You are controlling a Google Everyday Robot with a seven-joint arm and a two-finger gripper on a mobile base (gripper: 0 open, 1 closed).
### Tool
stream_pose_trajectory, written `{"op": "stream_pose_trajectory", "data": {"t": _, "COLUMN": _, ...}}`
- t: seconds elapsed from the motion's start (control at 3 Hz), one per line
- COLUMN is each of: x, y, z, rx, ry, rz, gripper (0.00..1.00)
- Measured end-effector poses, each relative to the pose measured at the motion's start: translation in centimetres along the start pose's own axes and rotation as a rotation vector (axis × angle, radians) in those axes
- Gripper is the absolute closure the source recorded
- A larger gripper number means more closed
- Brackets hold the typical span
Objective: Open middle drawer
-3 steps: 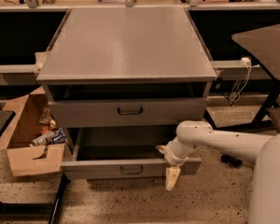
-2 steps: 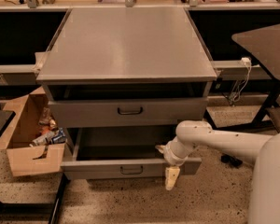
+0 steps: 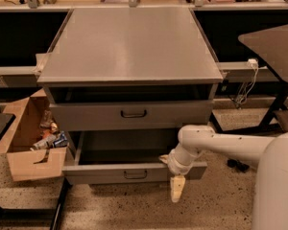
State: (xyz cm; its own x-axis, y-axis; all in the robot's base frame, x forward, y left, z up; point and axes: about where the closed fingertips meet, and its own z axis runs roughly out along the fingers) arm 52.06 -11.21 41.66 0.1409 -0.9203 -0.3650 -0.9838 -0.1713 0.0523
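The grey metal cabinet (image 3: 129,47) stands in the middle of the view. The middle drawer (image 3: 105,172) is pulled out towards me, and its dark inside (image 3: 125,147) shows. Its small dark loop handle (image 3: 135,175) sits at the centre of the front panel. My gripper (image 3: 176,185) is at the right part of that front panel, right of the handle, with its cream tip hanging below the panel's lower edge. The white arm (image 3: 230,145) reaches in from the right. Above, another drawer (image 3: 86,116) with a loop handle (image 3: 133,113) has a dark gap over it.
An open cardboard box (image 3: 31,147) with small items stands on the floor to the left of the cabinet. A dark table (image 3: 273,42) and its legs are at the right. A shelf with a cable (image 3: 245,87) runs behind. The floor is speckled (image 3: 125,210).
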Motion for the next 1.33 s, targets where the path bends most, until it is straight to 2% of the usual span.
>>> {"op": "stream_pose_trajectory", "data": {"t": 0.33, "x": -0.3, "y": 3.4, "z": 0.0, "rx": -0.074, "ry": 0.005, "rz": 0.02, "gripper": 0.26}}
{"op": "stream_pose_trajectory", "data": {"t": 0.67, "x": -0.4, "y": 3.7, "z": -0.3, "rx": -0.081, "ry": 0.003, "rz": 0.023, "gripper": 0.5}}
{"op": "stream_pose_trajectory", "data": {"t": 1.0, "x": -0.7, "y": 3.7, "z": -0.9, "rx": -0.081, "ry": 0.003, "rz": 0.023, "gripper": 0.8}}
{"op": "stream_pose_trajectory", "data": {"t": 1.33, "x": -0.7, "y": 3.5, "z": -1.2, "rx": -0.081, "ry": 0.003, "rz": 0.023, "gripper": 1.0}}
